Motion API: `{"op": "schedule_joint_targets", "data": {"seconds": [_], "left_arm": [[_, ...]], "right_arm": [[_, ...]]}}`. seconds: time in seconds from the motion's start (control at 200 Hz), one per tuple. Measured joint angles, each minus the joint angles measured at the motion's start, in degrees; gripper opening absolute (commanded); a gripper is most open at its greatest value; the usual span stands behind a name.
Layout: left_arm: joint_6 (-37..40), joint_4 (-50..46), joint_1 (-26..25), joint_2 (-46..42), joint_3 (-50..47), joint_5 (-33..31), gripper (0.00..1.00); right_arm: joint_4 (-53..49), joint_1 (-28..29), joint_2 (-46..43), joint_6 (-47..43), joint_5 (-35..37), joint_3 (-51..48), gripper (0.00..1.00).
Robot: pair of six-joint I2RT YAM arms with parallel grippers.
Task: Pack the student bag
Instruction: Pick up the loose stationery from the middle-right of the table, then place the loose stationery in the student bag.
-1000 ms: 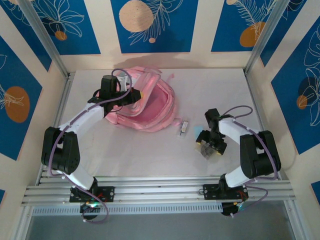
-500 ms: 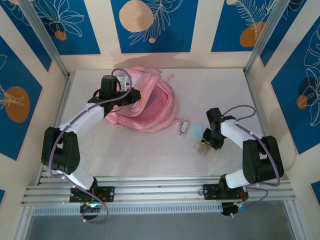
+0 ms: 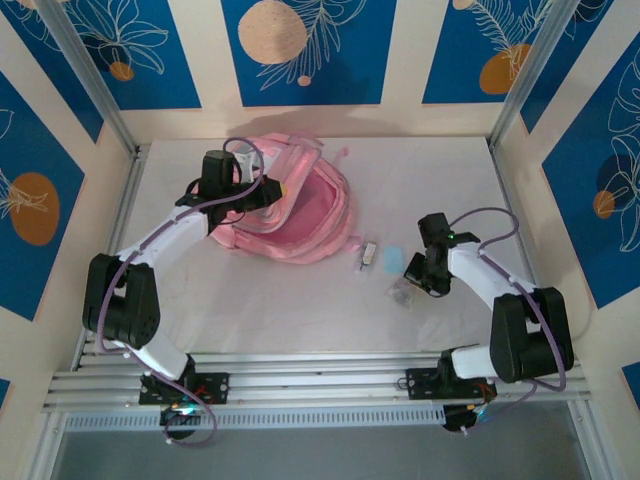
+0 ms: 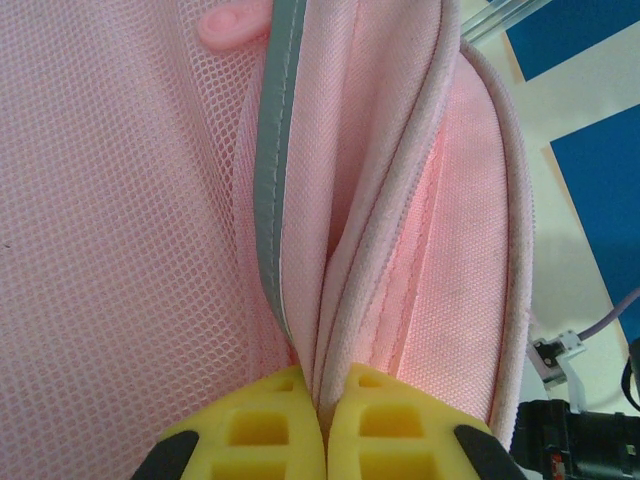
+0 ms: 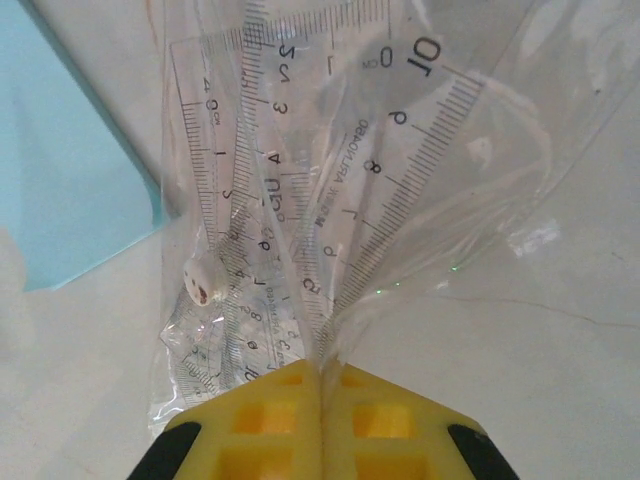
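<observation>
Right gripper (image 5: 320,372): closed tight on a corner of the clear ruler pouch (image 5: 340,180).
Left gripper (image 4: 322,392): pinching the rim of the student bag (image 4: 400,230), fabric just ahead.
Advice: lift the pouch gently off the desk (image 3: 450,180); the thin grip may slip. The bag lies well to the left of the right gripper.

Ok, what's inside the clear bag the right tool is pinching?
Clear rulers with printed scales, overlapping, and a small white round piece. The clear bag's near end is covered by the right tool's yellow pads, so anything there is hidden.

Table (image 3: 450,180) lies open right of the student bag (image 3: 300,220), beyond the blue card (image 3: 392,258).
</observation>
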Motion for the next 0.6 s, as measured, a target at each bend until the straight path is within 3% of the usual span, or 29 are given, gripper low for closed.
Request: {"op": "schedule_joint_targets", "data": {"seconds": [0.17,0.335,0.445,0.6], "left_arm": [[0.17,-0.55,0.00,0.00,0.48,-0.02,0.00],[0.20,-2.49,0.02,0.00,2.54,-0.04,0.00],[0.15,-3.52,0.02,0.00,4.04,0.00,0.00],[0.17,-5.62,0.02,0.00,5.92,0.00,0.00]], "right_arm": [[-4.17,-0.31,-7.32,-3.87,-2.56,5.38,0.00],[-2.45,-0.15,-10.21,-5.97,-10.47,13.86,0.00],[2.89,1.95,-6.19,-5.88,-16.13,17.25,0.00],[13.07,7.28,7.39,-4.26,-22.23,23.45,0.00]]}}
